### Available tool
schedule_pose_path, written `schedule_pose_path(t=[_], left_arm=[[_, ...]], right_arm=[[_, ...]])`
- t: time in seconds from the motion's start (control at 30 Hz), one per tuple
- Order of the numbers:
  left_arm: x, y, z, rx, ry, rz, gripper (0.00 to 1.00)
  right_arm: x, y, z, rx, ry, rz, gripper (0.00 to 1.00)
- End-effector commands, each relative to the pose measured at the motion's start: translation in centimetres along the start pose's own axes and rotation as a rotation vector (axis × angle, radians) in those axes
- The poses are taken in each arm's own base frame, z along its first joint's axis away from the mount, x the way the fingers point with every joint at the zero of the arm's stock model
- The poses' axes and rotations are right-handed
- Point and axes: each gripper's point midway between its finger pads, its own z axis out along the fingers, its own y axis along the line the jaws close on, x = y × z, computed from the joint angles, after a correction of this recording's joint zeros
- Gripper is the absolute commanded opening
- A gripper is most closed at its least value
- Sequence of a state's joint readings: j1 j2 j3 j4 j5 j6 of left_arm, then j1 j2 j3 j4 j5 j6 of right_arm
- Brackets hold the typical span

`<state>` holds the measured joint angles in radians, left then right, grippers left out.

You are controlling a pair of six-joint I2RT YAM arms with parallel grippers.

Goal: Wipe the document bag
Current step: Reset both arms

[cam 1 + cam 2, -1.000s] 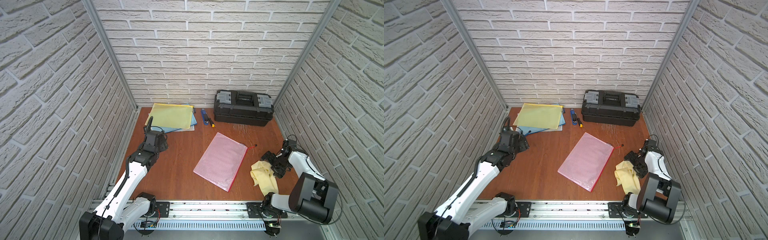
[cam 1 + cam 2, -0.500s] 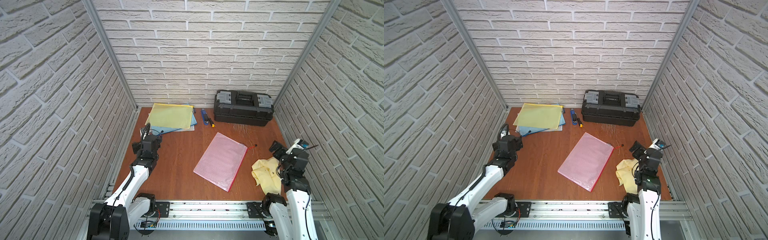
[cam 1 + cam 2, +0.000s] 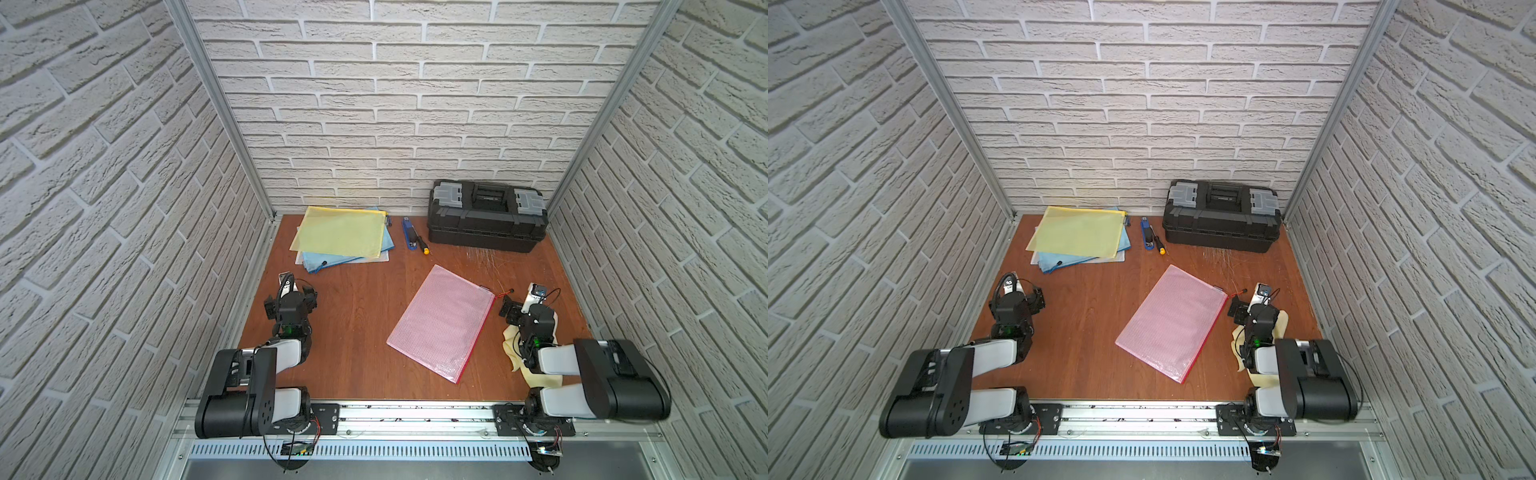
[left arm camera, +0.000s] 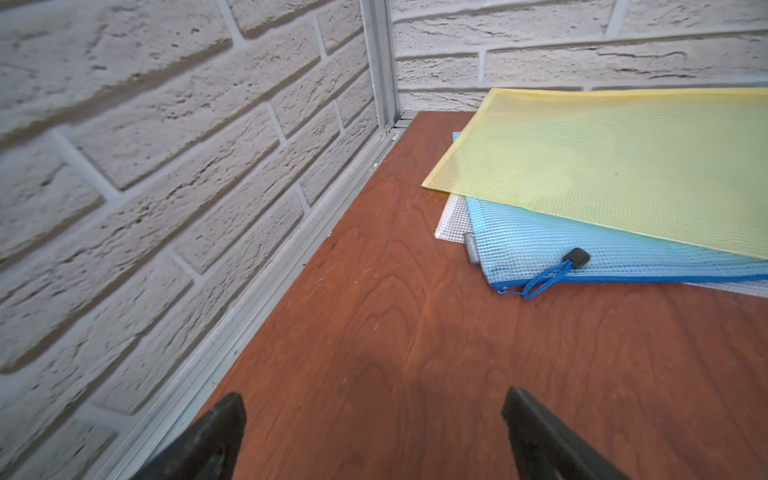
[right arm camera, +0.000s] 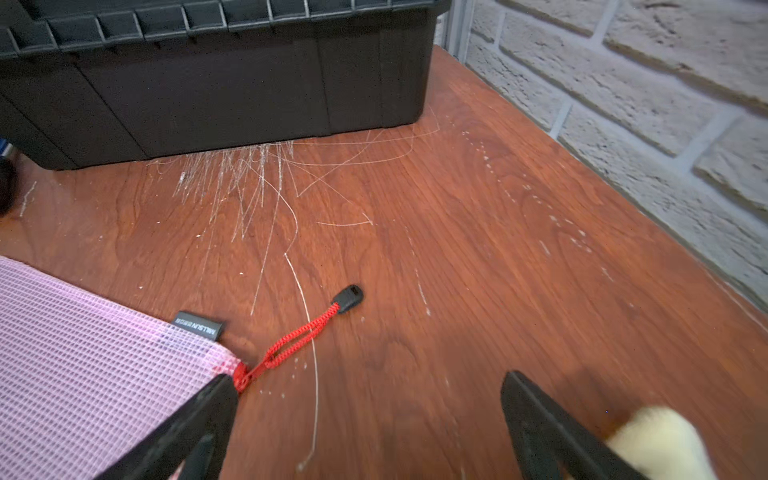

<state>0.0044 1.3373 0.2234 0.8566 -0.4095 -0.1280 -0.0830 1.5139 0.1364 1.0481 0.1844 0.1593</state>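
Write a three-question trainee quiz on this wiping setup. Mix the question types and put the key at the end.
1. True or false: the right end effector holds the cloth.
2. Which bag tops the stack by the back wall? A) blue B) yellow C) white
3. Fill in: the zipper of the pink bag is ___.

Key
1. False: its jaws are open with nothing between them, and the cloth lies on the table beside it.
2. B, the yellow bag.
3. Red.
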Motion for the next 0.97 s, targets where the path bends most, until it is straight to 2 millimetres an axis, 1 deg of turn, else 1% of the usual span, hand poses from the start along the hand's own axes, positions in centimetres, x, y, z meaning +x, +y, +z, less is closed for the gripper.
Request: schedule_pose_path(t=[0.0,0.03,0.07,0.1,0.13,0.17,0.2,0.23,0.27,0.3,0.37,0.53,0.63,0.8,0.93], left_arm=[[-3.2,-1.9,0.2,0.099,-0.169,-0.029,0.98],[-2.7,-2.1,0.4,0.101,-0.174,-0.035,0.98],[-2.0,-2.4,0.8,0.109,-0.173,-0.031,0.98],[-1.8,-2.9,1.3,0.123,-0.188,-0.015,0.98],[-1.6,-3.2,1.4,0.120,-0.185,0.006,0.98],[-1.2,-3.6,1.7,0.138,-0.121,0.017,0.98],[-1.2,-4.3,2.2,0.182,-0.086,0.030,0.98],[-1.3,-5.4,3.0,0.233,-0.075,0.065,0.98],[-1.1,-5.7,3.5,0.271,-0.027,0.051,0.98],[-1.0,-5.2,4.0,0.280,0.012,0.018,0.98],[-1.0,-4.7,4.1,0.275,-0.004,-0.009,0.98],[-1.0,-4.8,4.1,0.268,-0.004,0.005,0.98],[-1.1,-5.1,3.7,0.246,-0.025,0.032,0.98],[-1.1,-5.4,4.1,0.295,-0.001,0.015,0.98],[-1.0,-5.2,4.1,0.300,0.000,0.005,0.98]], right_arm=[[-6.0,2.5,0.4,-0.072,-0.236,-0.045,1.00],[-5.9,2.6,0.6,-0.064,-0.189,-0.053,1.00],[-5.5,2.3,0.7,-0.034,-0.153,-0.060,1.00],[-5.2,2.0,0.8,-0.014,-0.144,-0.056,1.00],[-6.3,2.2,1.3,-0.013,-0.179,-0.049,1.00],[-6.3,2.6,1.7,-0.028,-0.190,-0.062,1.00],[-6.6,3.0,1.7,-0.039,-0.190,-0.073,1.00],[-6.4,2.9,1.9,-0.034,-0.155,-0.074,1.00],[-6.3,3.0,2.1,-0.034,-0.131,-0.079,1.00],[-6.1,3.1,2.2,-0.034,-0.120,-0.083,1.00],[-6.1,3.1,2.3,-0.034,-0.138,-0.085,1.00],[-6.2,3.2,2.3,-0.038,-0.147,-0.087,1.00],[-6.2,3.2,2.3,-0.036,-0.142,-0.088,1.00],[-6.3,3.2,2.3,-0.038,-0.145,-0.087,1.00],[-6.2,3.2,2.2,-0.038,-0.145,-0.087,1.00]])
